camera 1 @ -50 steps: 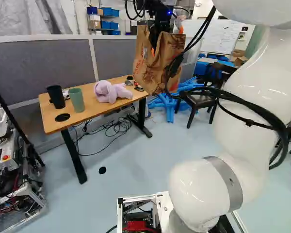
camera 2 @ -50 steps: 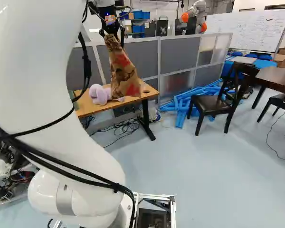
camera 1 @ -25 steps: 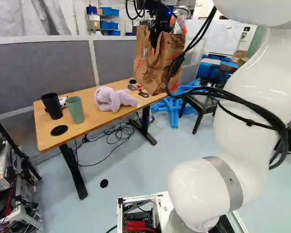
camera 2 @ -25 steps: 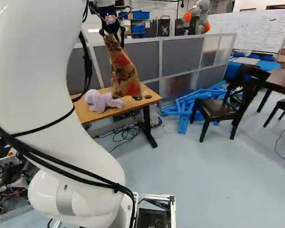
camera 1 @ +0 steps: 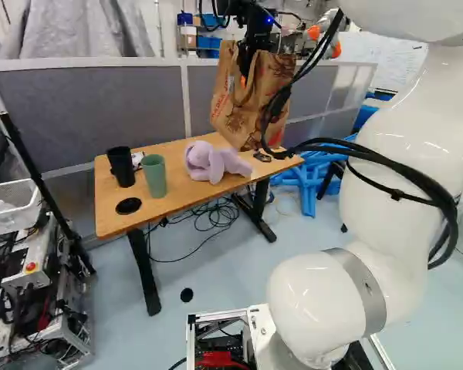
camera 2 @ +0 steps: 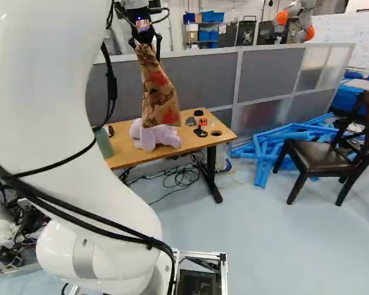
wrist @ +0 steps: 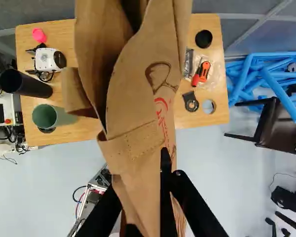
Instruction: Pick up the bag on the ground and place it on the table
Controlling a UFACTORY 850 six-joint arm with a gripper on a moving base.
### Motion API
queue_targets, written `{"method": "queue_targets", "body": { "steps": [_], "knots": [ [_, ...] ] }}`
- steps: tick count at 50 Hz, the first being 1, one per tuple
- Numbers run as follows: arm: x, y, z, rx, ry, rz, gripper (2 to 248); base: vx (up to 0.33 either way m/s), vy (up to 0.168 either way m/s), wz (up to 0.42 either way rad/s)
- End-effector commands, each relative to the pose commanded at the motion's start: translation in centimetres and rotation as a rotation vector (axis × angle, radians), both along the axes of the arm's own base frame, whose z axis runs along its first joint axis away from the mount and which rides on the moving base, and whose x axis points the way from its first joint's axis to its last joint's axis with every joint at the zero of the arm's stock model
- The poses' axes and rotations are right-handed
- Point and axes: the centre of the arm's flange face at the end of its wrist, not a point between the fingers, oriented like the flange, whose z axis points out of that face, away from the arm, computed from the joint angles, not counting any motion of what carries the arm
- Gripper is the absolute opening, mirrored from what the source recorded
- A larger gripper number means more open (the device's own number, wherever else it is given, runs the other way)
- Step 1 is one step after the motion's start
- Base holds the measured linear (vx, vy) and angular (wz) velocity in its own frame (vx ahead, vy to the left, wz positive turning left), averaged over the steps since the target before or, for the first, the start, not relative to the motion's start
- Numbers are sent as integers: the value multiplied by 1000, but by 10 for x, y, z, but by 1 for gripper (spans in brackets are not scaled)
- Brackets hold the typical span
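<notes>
Pale floor [camera 2: 264, 233] spreads ahead of my base. At 12 o'clock my gripper [camera 2: 146, 43] is closed on the top of the paper bag [camera 2: 160, 98], presumably so it hangs upright, high enough to clear the desk [camera 1: 112, 220]; I can't tell whether it's fully over it. The green cup [camera 1: 155, 176] and black cup [camera 1: 122, 166] sit towards 11 o'clock, the soft toy [camera 1: 216, 160] beside them, so I'd favour the desk's 12 o'clock end. Count: one bag, two cups, one toy, one chair [camera 2: 313, 157] towards 1 o'clock.
</notes>
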Motion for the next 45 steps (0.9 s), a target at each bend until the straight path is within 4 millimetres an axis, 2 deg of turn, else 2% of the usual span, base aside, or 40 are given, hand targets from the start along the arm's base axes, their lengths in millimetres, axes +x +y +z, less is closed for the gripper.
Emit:
{"method": "queue_targets", "body": {
  "steps": [9, 28, 45],
  "knots": [
    [0, 0, 0, 0, 0, 0, 21, 66, 79, 244],
    [0, 0, 0, 0, 0, 0, 21, 9, 5, 22],
    [0, 0, 0, 0, 0, 0, 21, 113, 7, 8]
  ]
}}
